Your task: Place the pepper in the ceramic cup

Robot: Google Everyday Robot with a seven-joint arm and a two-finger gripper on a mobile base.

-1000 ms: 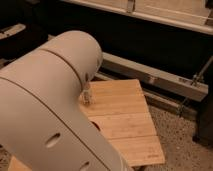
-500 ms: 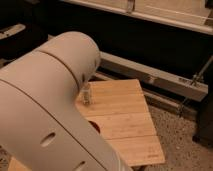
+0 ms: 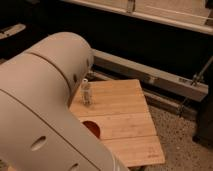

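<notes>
My arm's big white upper segments [image 3: 45,105] fill the left half of the camera view and cover the left part of the wooden table [image 3: 125,125]. The gripper is out of sight, somewhere behind or below the arm. The pepper and the ceramic cup are both hidden from this view.
A small clear shaker bottle [image 3: 86,94] stands upright near the table's back left. A slice of a red-orange bowl [image 3: 93,129] peeks out from under the arm. A grey metal rail [image 3: 160,77] runs behind the table, with speckled floor [image 3: 180,140] to the right.
The arm has shifted slightly, and more of the red-orange bowl now shows beside it. The shaker bottle has not moved.
</notes>
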